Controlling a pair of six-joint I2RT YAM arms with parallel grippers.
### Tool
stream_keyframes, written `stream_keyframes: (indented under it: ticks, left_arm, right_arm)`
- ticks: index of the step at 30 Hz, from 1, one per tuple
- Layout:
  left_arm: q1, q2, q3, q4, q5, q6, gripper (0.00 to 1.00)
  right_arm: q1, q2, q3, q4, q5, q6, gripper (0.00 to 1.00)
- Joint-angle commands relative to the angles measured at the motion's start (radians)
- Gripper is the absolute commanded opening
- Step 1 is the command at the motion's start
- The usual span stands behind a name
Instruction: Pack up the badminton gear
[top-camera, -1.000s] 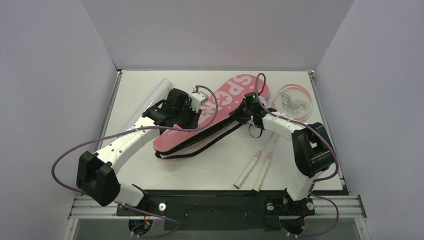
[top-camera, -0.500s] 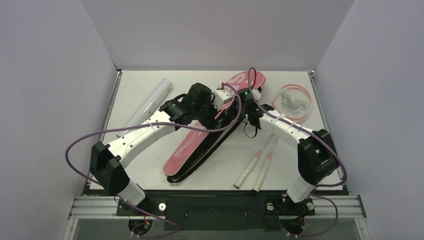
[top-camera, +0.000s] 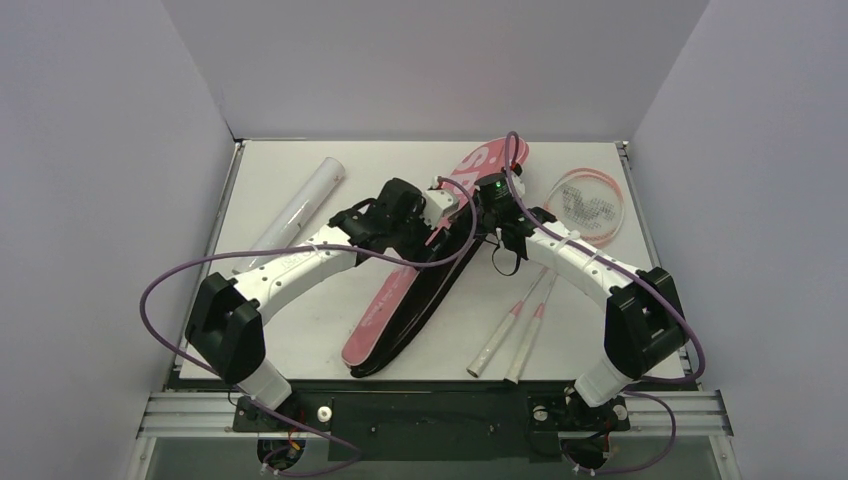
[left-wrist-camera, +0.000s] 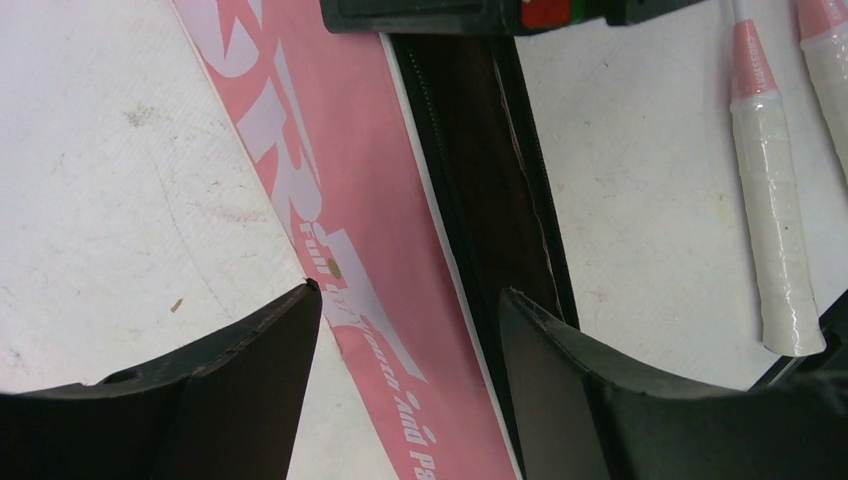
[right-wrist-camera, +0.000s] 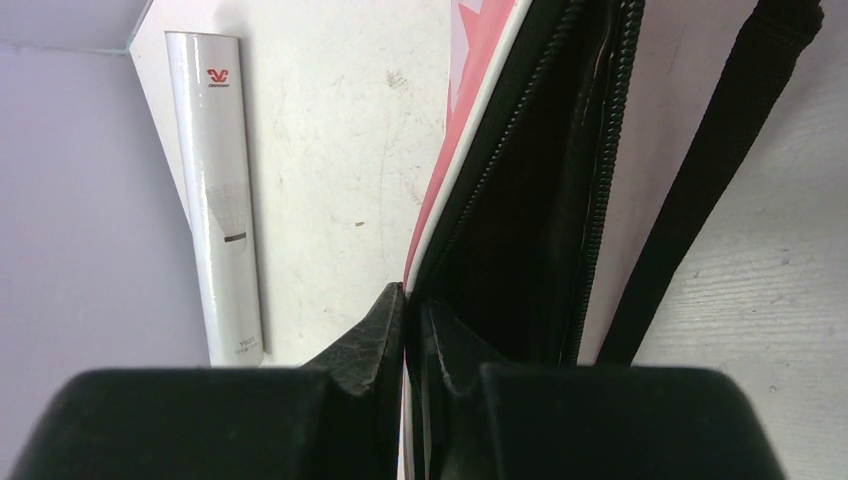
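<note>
The pink SPORT cover (top-camera: 400, 300) stands tilted on edge in the middle of the table, its black inside open toward the right. My right gripper (top-camera: 487, 205) is shut on the cover's upper flap edge (right-wrist-camera: 425, 260). My left gripper (top-camera: 440, 205) is open and empty just above the cover's pink face (left-wrist-camera: 370, 250), next to the right gripper. Two pink-and-white rackets lie at the right, handles (top-camera: 510, 335) toward me, heads (top-camera: 585, 205) at the back right. The white tube (top-camera: 300, 210) lies at the back left; it also shows in the right wrist view (right-wrist-camera: 222, 190). No shuttlecocks show.
The cover's black strap (right-wrist-camera: 700, 200) hangs loose beside the open flap. Racket handles (left-wrist-camera: 775, 210) lie close to the cover's right side. Grey walls close in the table on three sides.
The right gripper has lifted and turned the cover from lying flat to standing on edge, swinging its narrow end toward me. The left arm moved right, off the tube side, over the cover.
</note>
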Motion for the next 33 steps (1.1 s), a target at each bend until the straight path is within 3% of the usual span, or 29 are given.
stream_keyframes:
  ticks: [1,8,13,18,22,26,29,33]
  left_arm:
    - [0.014,0.000,-0.002,0.099,0.032,-0.033,0.74]
    - [0.081,0.040,-0.018,0.150,0.124,-0.078,0.55]
    - [0.081,0.043,-0.041,0.177,0.109,-0.065,0.54]
    - [0.072,0.036,-0.040,0.165,0.136,-0.067,0.71]
    - [0.061,0.018,-0.037,0.147,0.144,-0.068,0.75]
    - [0.055,0.026,-0.046,0.163,0.052,-0.025,0.73]
    - [0.028,0.032,-0.054,0.178,-0.127,0.027,0.65]
    - [0.001,0.013,-0.063,0.200,-0.235,0.068,0.56]
  right_arm:
    - [-0.001,-0.047,0.016,0.045,-0.032,0.032,0.00]
    - [-0.006,-0.039,0.009,0.080,-0.093,0.074,0.00]
    - [-0.003,-0.033,0.031,0.075,-0.107,0.082,0.00]
    - [0.003,-0.022,0.041,0.074,-0.111,0.086,0.00]
    - [0.003,-0.017,0.046,0.068,-0.110,0.085,0.00]
    - [0.005,-0.018,0.054,0.062,-0.112,0.085,0.00]
    - [0.006,-0.019,0.060,0.046,-0.112,0.084,0.00]
    - [0.007,-0.013,0.089,-0.012,-0.101,0.067,0.00]
